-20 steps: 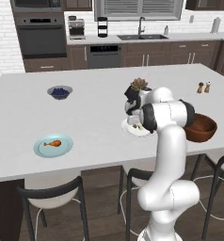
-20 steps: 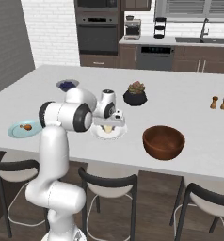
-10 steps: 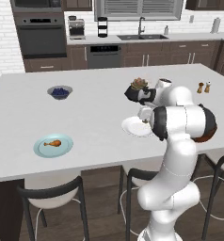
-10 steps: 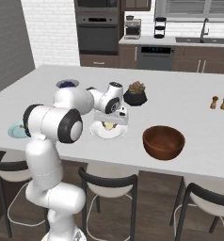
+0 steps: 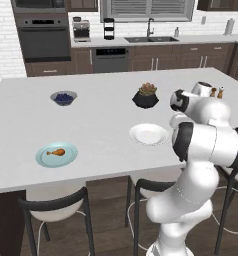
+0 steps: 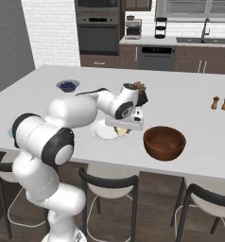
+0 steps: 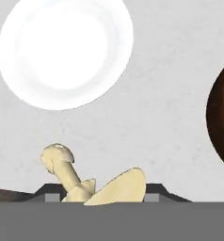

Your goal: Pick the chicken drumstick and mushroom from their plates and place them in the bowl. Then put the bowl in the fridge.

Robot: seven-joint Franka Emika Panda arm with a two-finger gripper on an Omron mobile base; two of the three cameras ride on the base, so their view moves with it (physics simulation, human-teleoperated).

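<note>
gripping the mushroom (image 7: 92,181), gripper (image 7: 102,197) seemingly part-closed around it, above counter (image 7: 147,117) between white plate (image 7: 64,49) and bowl (image 7: 222,122)

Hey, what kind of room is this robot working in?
A rendered home kitchen, most likely: a built-in wall oven, a sink with faucet under the window, and a white island counter with stools tucked beneath.

- I see the chicken drumstick (image 5: 56,152) on the light blue plate (image 5: 56,155).
- The white plate (image 5: 149,134) sits bare, near the black plant pot (image 5: 145,96).
- The berry bowl (image 5: 63,97) stands well apart.
</note>
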